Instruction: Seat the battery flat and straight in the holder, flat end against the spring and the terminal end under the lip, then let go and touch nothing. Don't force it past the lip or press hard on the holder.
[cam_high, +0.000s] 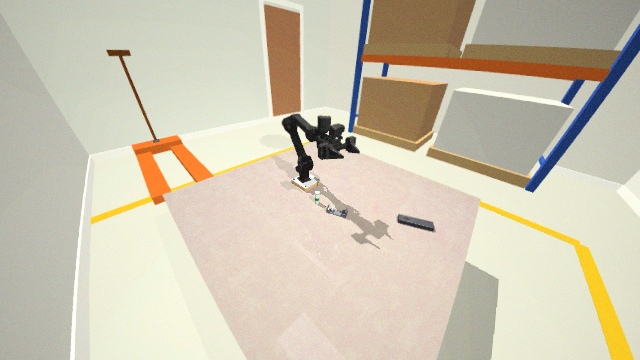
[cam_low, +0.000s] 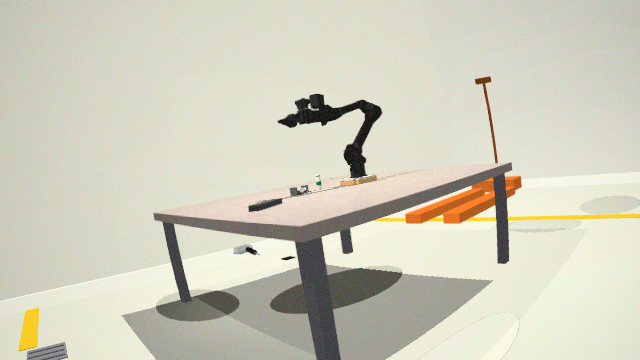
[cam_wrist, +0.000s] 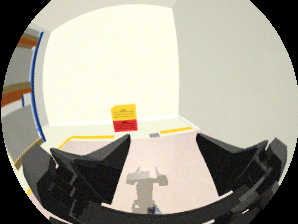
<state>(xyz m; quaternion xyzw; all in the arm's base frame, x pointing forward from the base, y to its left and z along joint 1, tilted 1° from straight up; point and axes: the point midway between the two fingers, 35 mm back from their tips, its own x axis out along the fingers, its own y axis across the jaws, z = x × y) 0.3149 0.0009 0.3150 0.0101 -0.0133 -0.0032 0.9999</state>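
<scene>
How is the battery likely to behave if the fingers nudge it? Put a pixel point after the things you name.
The battery (cam_high: 317, 197) (cam_low: 318, 182) stands upright on a narrow end, so a sideways nudge would probably tip it. It looks like a slim cylinder, so once down it may well roll. Its straight sides suggest a stiff body that shouldn't flex in the grip.

Seen from the top view, the holder (cam_high: 337, 211) (cam_low: 299, 190) lies on the table (cam_high: 250, 250) (cam_low: 230, 220). Left of the holder and a little behind it, the battery (cam_high: 317, 198) (cam_low: 318, 182) stands upright on the table, near but apart. Farther behind-left of the holder is the base plate (cam_high: 296, 183) (cam_low: 350, 183), with the arm (cam_high: 299, 146) (cam_low: 369, 122) on it. The bar (cam_high: 416, 223) (cam_low: 265, 205) lies right of the holder, well apart. Off the table, the pallet truck (cam_high: 148, 175) (cam_low: 430, 212) is behind-left of the holder, the door (cam_high: 283, 60) far behind it, and the rack (cam_high: 356, 75) (cam_wrist: 34, 75) behind-right, with 2 lower boxes (cam_high: 395, 107) on pallets
</scene>
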